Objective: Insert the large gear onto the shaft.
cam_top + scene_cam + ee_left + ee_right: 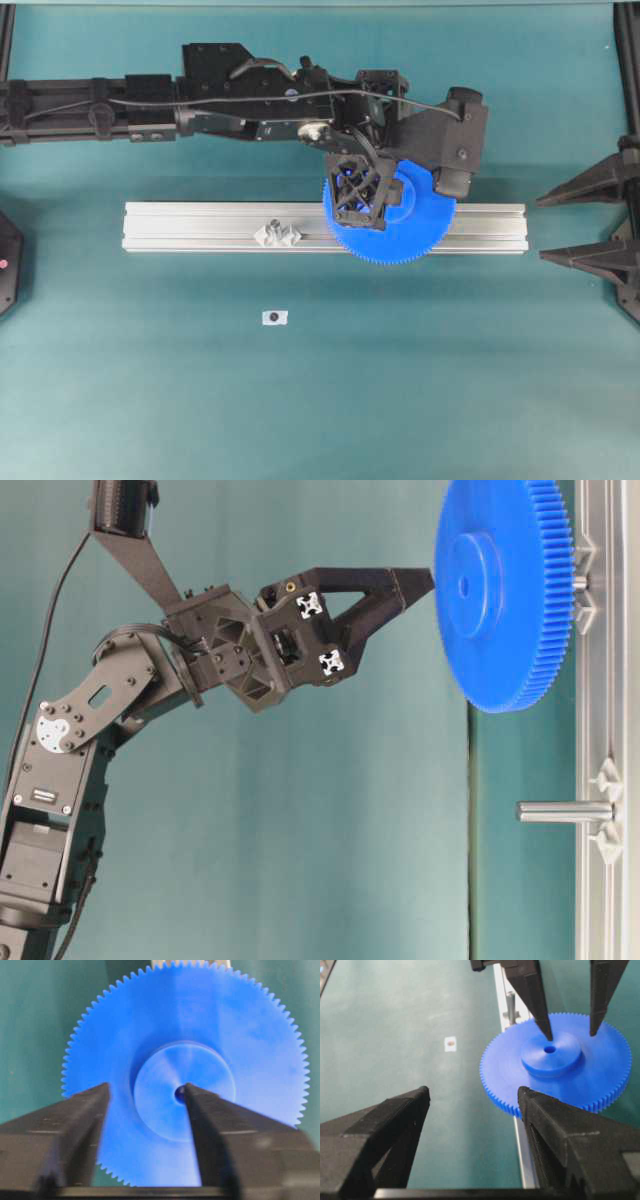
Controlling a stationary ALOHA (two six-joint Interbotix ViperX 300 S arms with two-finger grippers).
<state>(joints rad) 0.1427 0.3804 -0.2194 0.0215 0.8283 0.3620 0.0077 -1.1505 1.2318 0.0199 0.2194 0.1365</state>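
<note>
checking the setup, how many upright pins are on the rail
2. One pin stands bare on the aluminium rail; the other is behind the large gear, only its base showing.

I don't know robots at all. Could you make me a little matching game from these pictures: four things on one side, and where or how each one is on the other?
Things:
1. large gear
2. left gripper
3. right gripper
4. spare pin

Place or state:
A. bare, standing on the rail
B. bright blue, over the rail's right part in the overhead view
C. fingertips down at the raised hub
D. open, back from the gear, holding nothing

Pairs: 1-B, 2-C, 3-D, 4-A
</note>
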